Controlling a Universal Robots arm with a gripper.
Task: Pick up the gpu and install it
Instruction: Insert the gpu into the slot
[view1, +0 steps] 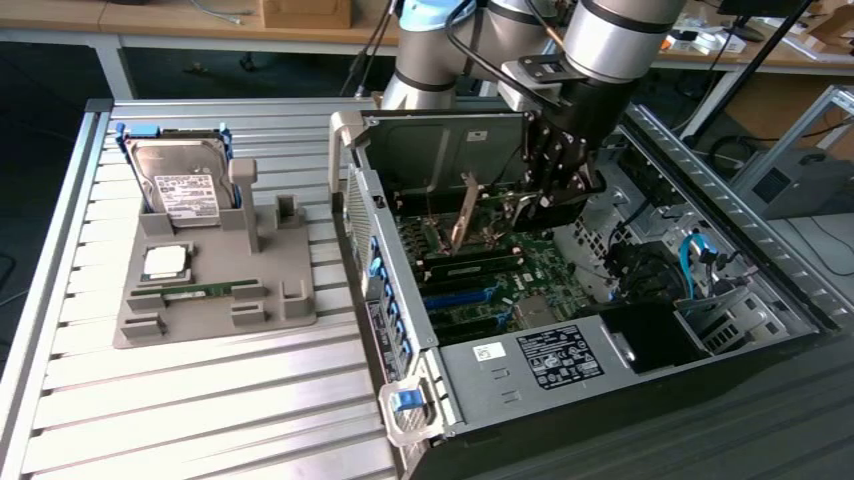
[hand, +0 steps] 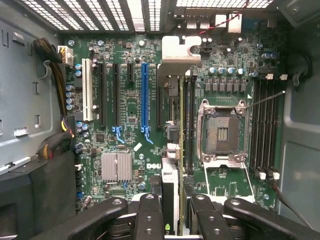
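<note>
The gpu (hand: 176, 165) stands on edge between my fingers (hand: 150, 215). I look straight down its thin top edge. Its silver end bracket (hand: 180, 50) points toward the case's rear wall. My gripper (hand: 175, 220) is shut on the card. The card hangs over the black slots of the green motherboard (hand: 130, 115), between the long blue slot (hand: 144, 95) and the CPU socket (hand: 222, 132). I cannot tell whether it sits in a slot. In the exterior view my gripper (view1: 547, 205) is down inside the open computer case (view1: 534, 360). The brownish gpu (view1: 465, 215) slants beside it.
A grey holder (view1: 214, 320) on the slatted table at the exterior view's left carries a hard drive (view1: 180, 185), a CPU chip (view1: 167, 262) and a green RAM stick (view1: 207, 290). Inside the case, a cable bundle (hand: 52, 75), a silver heatsink (hand: 116, 166) and case walls hem in the card.
</note>
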